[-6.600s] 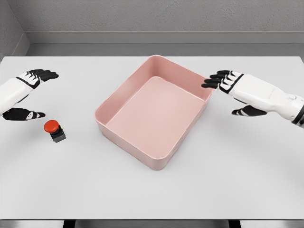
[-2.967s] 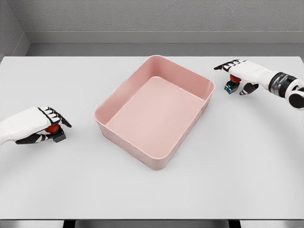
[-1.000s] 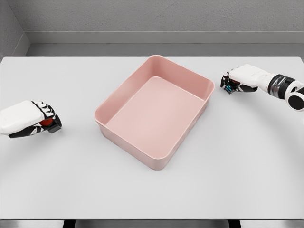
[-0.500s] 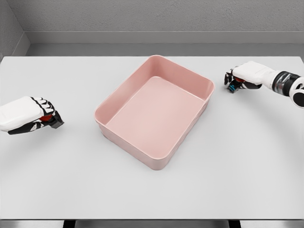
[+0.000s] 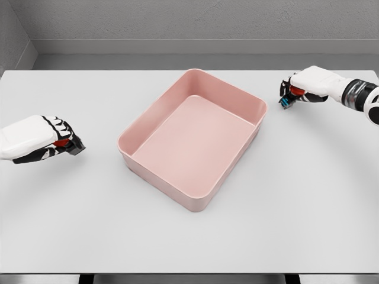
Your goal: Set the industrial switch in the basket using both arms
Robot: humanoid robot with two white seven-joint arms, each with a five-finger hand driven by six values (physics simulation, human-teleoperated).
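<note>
Red switch (image 5: 61, 142) in left hand (image 5: 41, 137)

L hand (image 5: 44, 137) & R hand (image 5: 305, 87): fingers curled tight, arms spread wide.

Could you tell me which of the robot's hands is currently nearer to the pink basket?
The right hand is nearer, just off the pink basket's far right corner, holding a switch. The left hand is farther off, out to the basket's left, gripping a red-button switch.

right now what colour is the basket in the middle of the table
Pink, a plain pale salmon with no pattern. The basket shows clearly in the head view, the only one.
</note>
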